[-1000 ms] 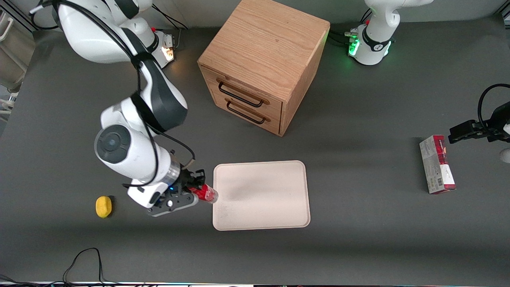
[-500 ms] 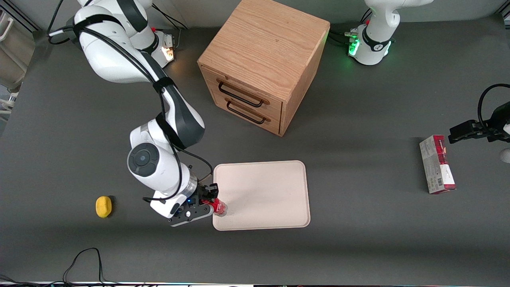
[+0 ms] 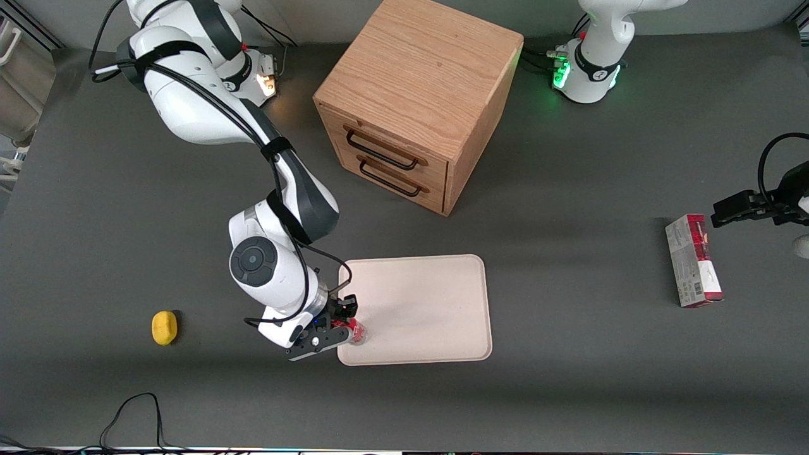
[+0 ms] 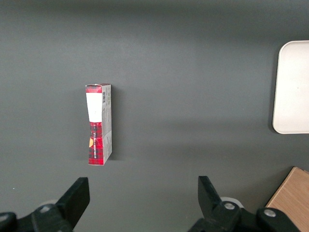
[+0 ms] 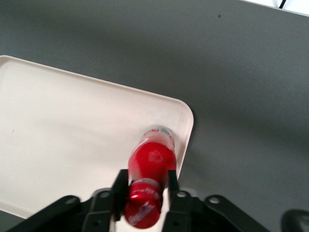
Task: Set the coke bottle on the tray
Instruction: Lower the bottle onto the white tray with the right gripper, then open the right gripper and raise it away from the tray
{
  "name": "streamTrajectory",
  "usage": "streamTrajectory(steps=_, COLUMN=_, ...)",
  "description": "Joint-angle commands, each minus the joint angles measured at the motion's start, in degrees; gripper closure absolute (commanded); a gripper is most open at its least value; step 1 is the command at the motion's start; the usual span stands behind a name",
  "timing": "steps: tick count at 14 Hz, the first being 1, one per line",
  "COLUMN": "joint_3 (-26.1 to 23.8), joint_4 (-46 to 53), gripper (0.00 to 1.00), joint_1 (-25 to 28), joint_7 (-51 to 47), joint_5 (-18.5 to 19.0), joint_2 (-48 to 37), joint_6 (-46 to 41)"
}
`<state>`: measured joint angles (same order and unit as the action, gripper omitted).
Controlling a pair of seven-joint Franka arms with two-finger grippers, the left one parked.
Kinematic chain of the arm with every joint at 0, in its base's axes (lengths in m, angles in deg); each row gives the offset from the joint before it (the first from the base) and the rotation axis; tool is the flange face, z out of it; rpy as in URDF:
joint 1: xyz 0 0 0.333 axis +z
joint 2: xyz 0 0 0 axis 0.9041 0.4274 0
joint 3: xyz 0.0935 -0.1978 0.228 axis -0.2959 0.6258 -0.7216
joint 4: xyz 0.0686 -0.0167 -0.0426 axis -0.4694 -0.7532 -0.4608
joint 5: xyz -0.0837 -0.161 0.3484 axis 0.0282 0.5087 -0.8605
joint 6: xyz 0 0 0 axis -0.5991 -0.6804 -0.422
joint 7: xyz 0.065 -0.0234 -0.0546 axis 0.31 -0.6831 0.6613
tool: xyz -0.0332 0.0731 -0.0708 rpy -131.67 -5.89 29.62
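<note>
My gripper (image 3: 344,321) is shut on the coke bottle (image 3: 355,331), a slim red bottle with a red cap and clear base. It holds the bottle near its neck over the tray (image 3: 430,303), at the corner nearest the front camera on the working arm's side. In the right wrist view the gripper (image 5: 145,186) clamps the bottle (image 5: 150,162) just under the cap, and the clear base hangs over the tray (image 5: 58,140) close to its rounded corner. I cannot tell whether the base touches the tray.
A wooden two-drawer cabinet (image 3: 420,101) stands farther from the front camera than the tray. A yellow object (image 3: 164,327) lies toward the working arm's end of the table. A red-and-grey carton (image 3: 693,260) lies toward the parked arm's end; it also shows in the left wrist view (image 4: 99,123).
My gripper has carried the coke bottle from beside the tray's edge to over its near corner, moving toward the front camera and the tray.
</note>
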<state>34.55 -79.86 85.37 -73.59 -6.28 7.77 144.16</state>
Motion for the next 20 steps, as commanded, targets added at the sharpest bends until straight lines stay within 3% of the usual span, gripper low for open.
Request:
streamTrajectory(steps=1, joint_3=0.06, joint_4=2.2, gripper=0.0, joint_1=0.51, joint_7=-1.29, joint_5=1.16, joint_2=0.8, joint_6=0.0)
streamTrajectory(steps=10, joint_3=0.15, joint_4=2.02, gripper=0.0, joint_1=0.6, joint_7=-3.99, joint_5=-0.59, joint_2=-2.97, joint_6=-1.05)
streamTrajectory(steps=13, joint_3=1.2, joint_4=-7.35, gripper=0.0, joint_1=-0.8, joint_7=-6.65, joint_5=-5.06, joint_2=-13.05, joint_6=-5.09)
streamTrajectory(steps=17, joint_3=6.28, joint_4=-28.51, gripper=0.0, joint_1=-3.09, joint_7=-4.29, joint_5=-5.43, joint_2=-32.81, joint_6=-10.1)
streamTrajectory(steps=20, joint_3=11.48, joint_4=-38.47, gripper=0.0, joint_1=-2.92, joint_7=-3.31, joint_5=-5.43, joint_2=-44.08, joint_6=-14.31)
